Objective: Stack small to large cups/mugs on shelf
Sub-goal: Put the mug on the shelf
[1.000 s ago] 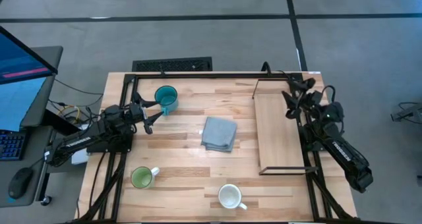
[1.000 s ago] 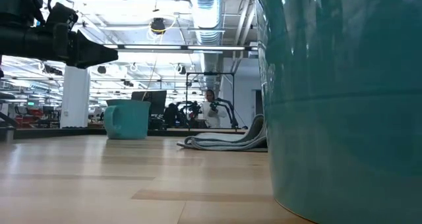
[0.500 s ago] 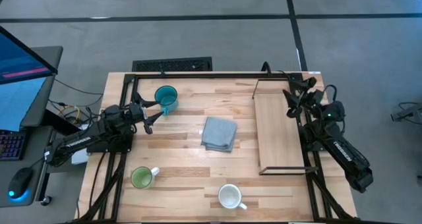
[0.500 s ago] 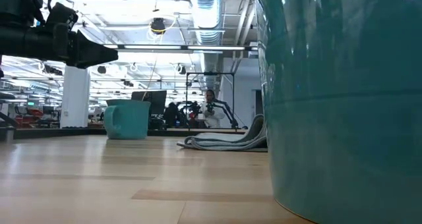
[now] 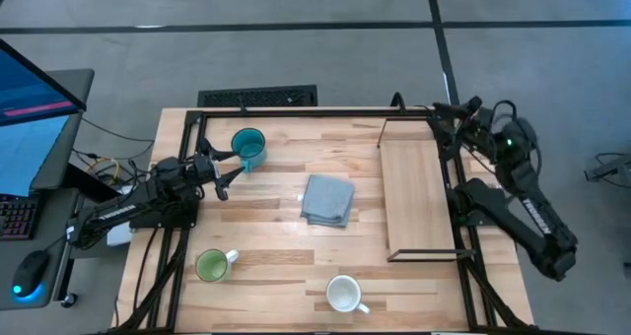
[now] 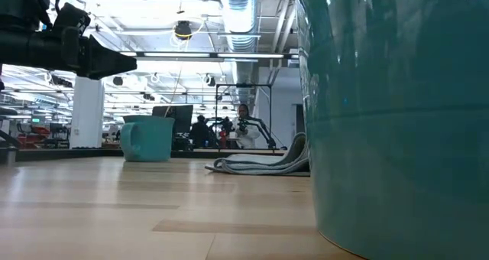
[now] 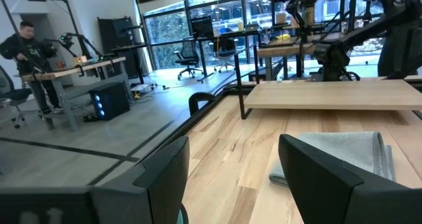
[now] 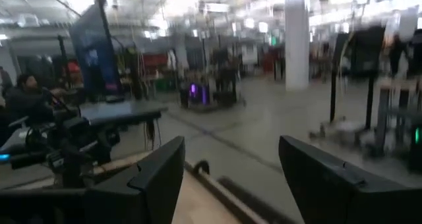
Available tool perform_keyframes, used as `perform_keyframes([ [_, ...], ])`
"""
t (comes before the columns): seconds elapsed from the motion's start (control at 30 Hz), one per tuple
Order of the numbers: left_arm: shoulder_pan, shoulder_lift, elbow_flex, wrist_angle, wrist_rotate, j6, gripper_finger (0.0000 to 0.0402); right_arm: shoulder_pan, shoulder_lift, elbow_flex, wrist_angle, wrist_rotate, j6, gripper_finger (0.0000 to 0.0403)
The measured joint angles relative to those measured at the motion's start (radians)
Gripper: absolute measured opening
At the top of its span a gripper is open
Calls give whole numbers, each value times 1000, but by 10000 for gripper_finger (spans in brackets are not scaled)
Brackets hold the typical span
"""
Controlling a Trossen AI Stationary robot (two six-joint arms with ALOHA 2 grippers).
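Note:
The teal-blue mug (image 5: 248, 146) stands on its base near the table's far left corner, and in the low view (image 6: 148, 138) it shows in the distance. The light green mug (image 5: 212, 266) and the white mug (image 5: 343, 294) stand upright near the near edge. The shelf (image 5: 417, 197), a light-wood board in a black wire frame, lies along the table's right side (image 7: 330, 95). My left gripper (image 5: 221, 175) hovers open just left of the teal-blue mug, touching nothing (image 7: 231, 151). My right gripper (image 5: 444, 118) is open, raised above the shelf's far end (image 8: 231, 151).
A folded grey-blue cloth (image 5: 327, 199) lies mid-table between the mugs and the shelf (image 7: 343, 151). A mug's curved wall (image 6: 397, 115) stands right before the low camera and blocks that view's right half. Bare wood lies between the cloth and the near mugs.
My right arm has risen and swung toward the table's far edge, carrying its gripper from beside the shelf's far right corner to above it. The left arm and all mugs have stayed still.

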Motion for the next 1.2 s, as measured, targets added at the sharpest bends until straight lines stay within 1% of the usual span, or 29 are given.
perform_keyframes([
  [0.13, 0, 0, 0, 0, 0, 0, 226, 7, 112, 89, -156, -2, -77, 270],
  [0.27, 0, 0, 0, 0, 0, 0, 226, 60, 215, 146, -365, -3, -150, 270],
  [0.4, 0, 0, 0, 0, 0, 0, 226, 164, 279, 148, -478, -3, -157, 270],
  [0.5, 0, 0, 0, 0, 0, 0, 226, 294, 316, 149, -505, -4, -157, 270],
  [0.6, 0, 0, 0, 0, 0, -1, 226, 443, 363, 149, -490, 14, -156, 270],
  [0.67, 0, 0, 0, 0, 0, -1, 226, 533, 390, 149, -463, 55, -157, 270],
  [0.73, 0, 0, 0, 0, 0, -2, 226, 614, 421, 149, -440, 121, -157, 270],
  [0.83, 0, 0, 0, 0, 0, -6, 226, 711, 467, 149, -414, 250, -157, 270],
  [0.9, 0, 0, 0, 0, 0, -13, 226, 752, 495, 149, -396, 345, -148, 270],
  [0.97, 0, 0, 0, 0, 0, -25, 226, 784, 530, 149, -366, 412, -123, 270],
  [1.07, 0, 0, 0, 0, 0, -43, 226, 818, 561, 106, -264, 453, -106, 270],
  [1.2, 0, 0, 0, 0, 0, -82, 226, 842, 575, 18, -72, 473, -151, 270],
])
